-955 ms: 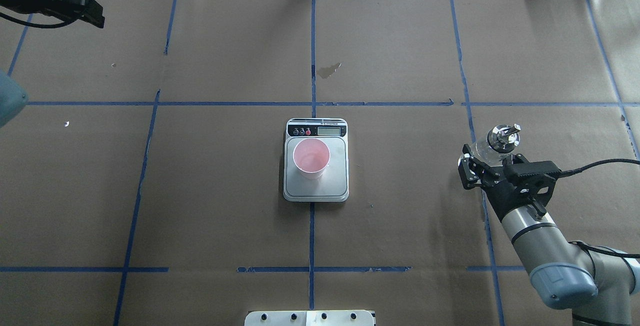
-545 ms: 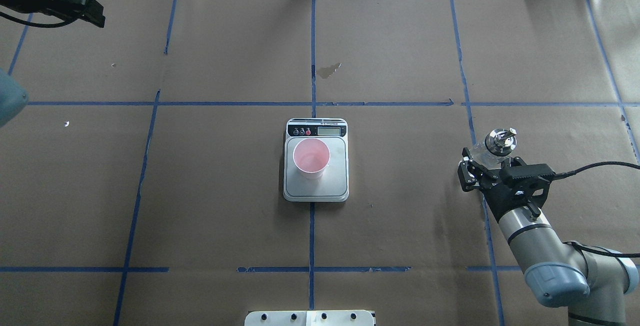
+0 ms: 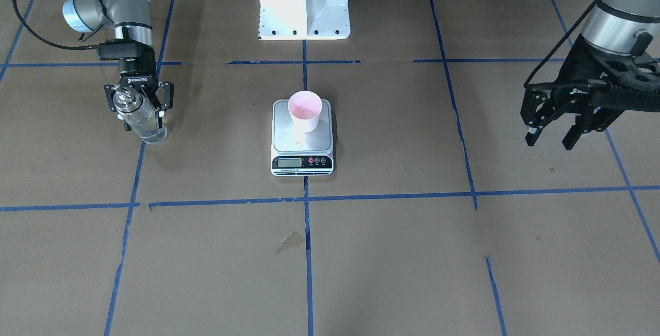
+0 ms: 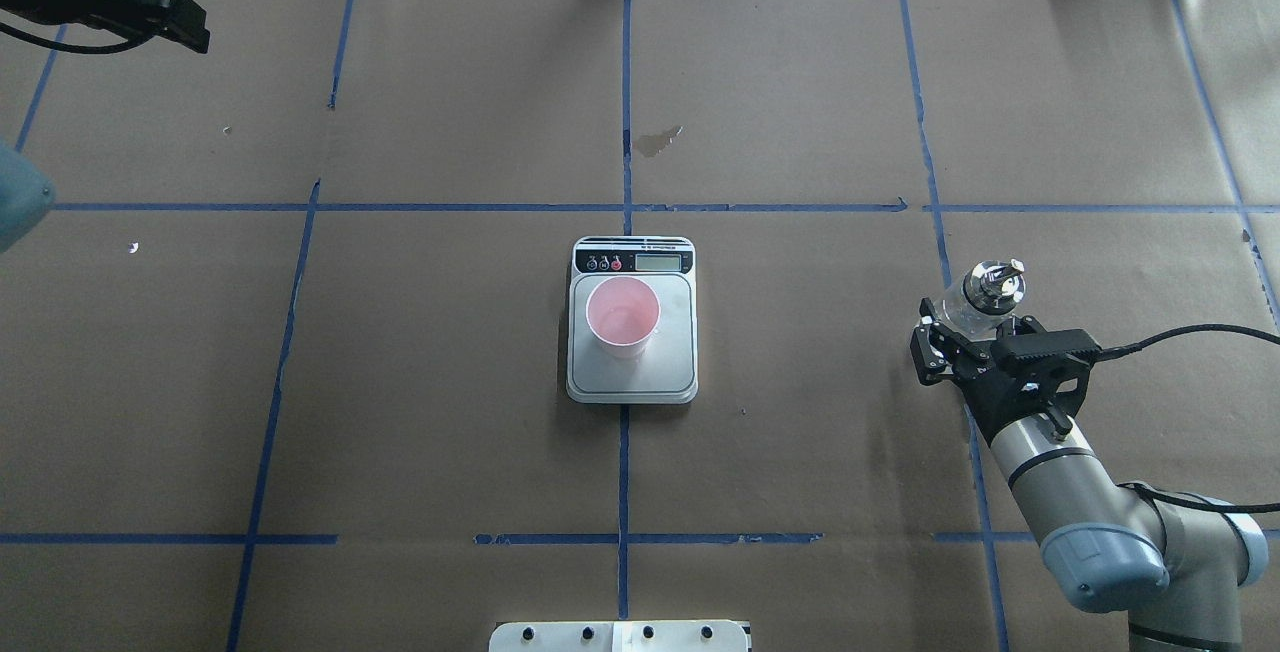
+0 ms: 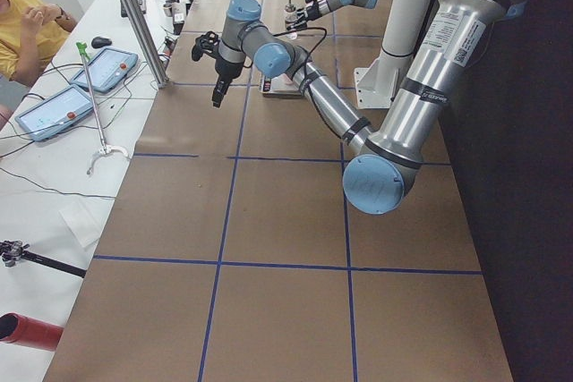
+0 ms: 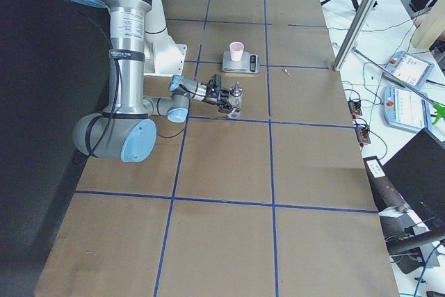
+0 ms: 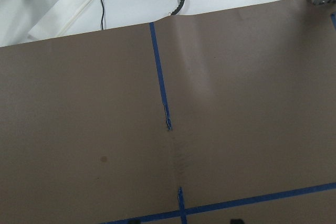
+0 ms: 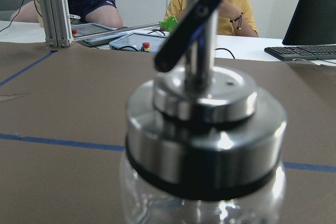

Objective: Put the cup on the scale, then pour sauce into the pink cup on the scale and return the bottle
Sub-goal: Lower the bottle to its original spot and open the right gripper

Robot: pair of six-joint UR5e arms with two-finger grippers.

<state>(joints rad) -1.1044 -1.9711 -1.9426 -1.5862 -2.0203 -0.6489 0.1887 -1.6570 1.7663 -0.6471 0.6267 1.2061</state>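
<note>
Two grippers work well apart, and the cup (image 4: 622,317) stands upright on the scale (image 4: 632,382) between them. The right gripper (image 3: 138,101) pinches the bottle (image 3: 146,123) from both sides, upright, with its silver spout rising just ahead of the wrist. Whether its base touches the table (image 3: 392,253) I cannot tell. The left gripper (image 3: 551,135) hangs above the table, fingers spread, nothing between them.

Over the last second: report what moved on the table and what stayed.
The right gripper, shut on the clear glass bottle with the silver spout top, drew slightly back toward the robot, seemingly lowering. Unchanged: pale pink paper cup on the grey metal scale; left gripper open, far aside.
</note>
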